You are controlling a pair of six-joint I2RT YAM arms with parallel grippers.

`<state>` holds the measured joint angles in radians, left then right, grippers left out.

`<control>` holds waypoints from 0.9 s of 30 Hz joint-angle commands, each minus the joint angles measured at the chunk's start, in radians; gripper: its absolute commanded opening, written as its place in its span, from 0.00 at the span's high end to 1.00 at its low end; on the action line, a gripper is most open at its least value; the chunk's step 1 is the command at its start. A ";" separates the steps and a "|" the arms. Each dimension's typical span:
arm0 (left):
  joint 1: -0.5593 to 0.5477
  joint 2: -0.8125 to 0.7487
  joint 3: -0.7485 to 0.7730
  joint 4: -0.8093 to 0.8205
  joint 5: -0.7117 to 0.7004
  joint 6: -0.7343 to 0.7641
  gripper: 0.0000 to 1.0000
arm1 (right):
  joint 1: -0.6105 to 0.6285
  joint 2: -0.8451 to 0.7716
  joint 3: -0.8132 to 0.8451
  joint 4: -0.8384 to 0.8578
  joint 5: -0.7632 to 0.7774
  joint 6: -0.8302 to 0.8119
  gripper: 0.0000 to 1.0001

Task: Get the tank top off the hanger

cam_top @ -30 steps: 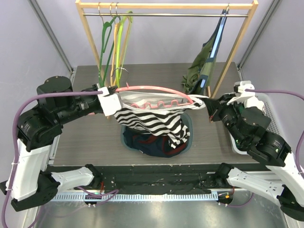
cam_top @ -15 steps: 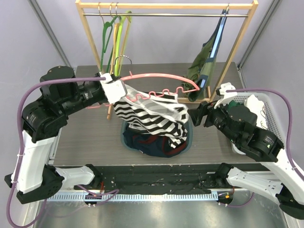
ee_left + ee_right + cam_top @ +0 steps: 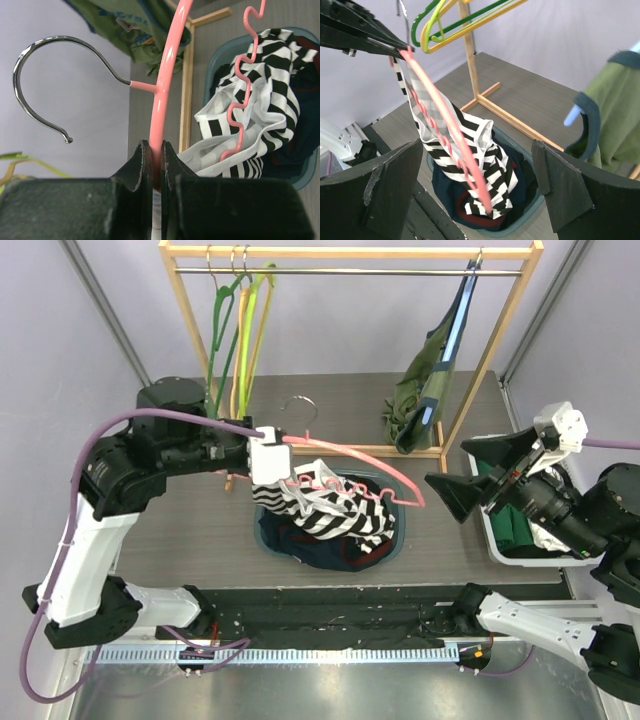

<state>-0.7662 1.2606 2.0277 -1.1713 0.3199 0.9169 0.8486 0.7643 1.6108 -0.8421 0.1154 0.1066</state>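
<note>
My left gripper (image 3: 270, 458) (image 3: 156, 150) is shut on the pink hanger (image 3: 360, 455) (image 3: 165, 75) just below its chrome hook (image 3: 45, 80). The hanger slopes down to the right over the basket (image 3: 400, 530). The black-and-white striped tank top (image 3: 330, 510) (image 3: 260, 100) (image 3: 495, 165) still hangs bunched from the hanger's wavy lower bar near the held end, and its lower part rests on the dark clothes in the basket. The hanger's far tip is bare. My right gripper (image 3: 470, 475) (image 3: 476, 150) stands wide open to the right of the basket, holding nothing.
A wooden rack (image 3: 350, 252) stands at the back with green and yellow hangers (image 3: 235, 330) and a green garment (image 3: 425, 390) on a blue hanger. A white bin (image 3: 497, 540) with green cloth sits at the right, under my right arm.
My right gripper opened, let go of the tank top and rose. The left gripper swung the hanger inward, its free end dropping, and the tank top sagged into the basket.
</note>
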 commanded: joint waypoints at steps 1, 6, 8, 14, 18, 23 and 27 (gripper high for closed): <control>-0.054 0.037 0.068 -0.033 0.074 0.117 1.00 | 0.000 0.102 0.017 0.034 -0.102 -0.102 0.00; -0.099 0.080 0.103 -0.057 0.041 0.183 1.00 | 0.000 0.182 0.041 0.038 -0.244 -0.159 0.00; -0.120 0.094 0.117 -0.062 0.030 0.195 1.00 | -0.002 0.201 0.052 0.038 -0.279 -0.165 0.00; -0.140 0.111 0.138 -0.064 0.010 0.200 1.00 | -0.002 0.250 0.058 0.040 -0.393 -0.150 0.05; -0.142 0.109 0.137 -0.064 0.005 0.198 1.00 | -0.002 0.254 0.035 0.041 -0.444 -0.137 0.12; -0.143 0.108 0.138 -0.051 0.002 0.194 1.00 | -0.002 0.247 -0.005 0.046 -0.473 -0.119 0.23; -0.145 0.112 0.147 -0.039 0.004 0.181 1.00 | -0.002 0.239 -0.029 0.049 -0.479 -0.108 0.30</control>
<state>-0.9039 1.3808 2.1296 -1.2716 0.3214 1.1046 0.8486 1.0187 1.5986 -0.8333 -0.3298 -0.0208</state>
